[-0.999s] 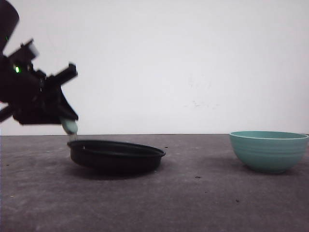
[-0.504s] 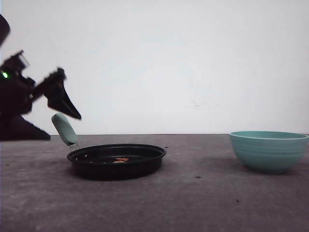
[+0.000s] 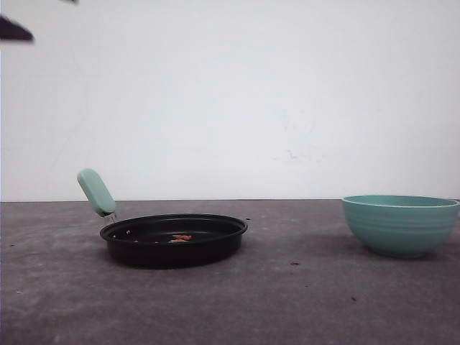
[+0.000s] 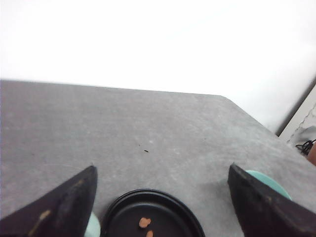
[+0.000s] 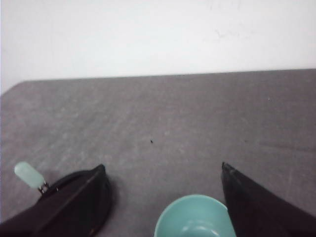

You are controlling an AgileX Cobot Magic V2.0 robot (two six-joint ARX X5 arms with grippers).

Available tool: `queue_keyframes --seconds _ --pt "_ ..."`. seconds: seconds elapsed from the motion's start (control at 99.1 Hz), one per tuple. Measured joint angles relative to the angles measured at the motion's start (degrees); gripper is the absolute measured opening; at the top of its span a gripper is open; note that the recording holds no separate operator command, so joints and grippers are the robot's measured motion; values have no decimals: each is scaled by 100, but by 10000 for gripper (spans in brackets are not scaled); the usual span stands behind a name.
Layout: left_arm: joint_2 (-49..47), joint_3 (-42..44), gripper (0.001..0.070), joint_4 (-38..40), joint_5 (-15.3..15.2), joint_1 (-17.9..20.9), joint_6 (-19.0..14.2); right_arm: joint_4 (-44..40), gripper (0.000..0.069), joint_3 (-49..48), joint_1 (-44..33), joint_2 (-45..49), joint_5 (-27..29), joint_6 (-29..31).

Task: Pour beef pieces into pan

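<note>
Beef pieces [image 3: 180, 238] lie inside pan [image 3: 173, 241]; both end effectors, left [image 4: 163, 207] and right [image 5: 163, 202], spread wide.

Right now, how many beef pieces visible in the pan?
2 clearly: in the left wrist view one beef piece lies mid-pan, and another lies beside it at the frame edge. More may be hidden.

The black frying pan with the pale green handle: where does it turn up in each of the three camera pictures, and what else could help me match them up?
Front view: the pan sits left of centre on the grey table.
Left wrist view: at the bottom edge, between the open left gripper fingers, beef pieces inside.
Right wrist view: lower left corner, partly behind a finger of the right gripper.
Shared landmark: the teal bowl.
</note>
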Motion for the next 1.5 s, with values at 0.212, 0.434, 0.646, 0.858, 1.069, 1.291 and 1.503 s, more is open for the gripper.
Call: queue_keyframes --seconds 0.212,0.434,0.646,0.858,1.069,1.291,1.503 --pt "-898 0 157 -852 -151 0 227 -68 88 0 0 -9 0 -363" --pt "-1167 0 25 -903 -151 0 258 -68 11 0 2 -9 -2 -428" --pt "-1239 0 24 -944 -149 0 258 -55 10 0 2 -9 -2 -433" --pt "-1246 0 24 -944 -149 0 258 -50 10 0 2 -9 -2 -444" --pt "-1246 0 24 -944 -149 0 258 -50 10 0 2 -9 -2 -444" --pt "-1246 0 24 -1119 -527 0 721 -50 10 0 2 -9 0 -446" --pt "-1637 -365 24 -1611 -2299 345 975 -50 10 0 2 -9 -2 -446"
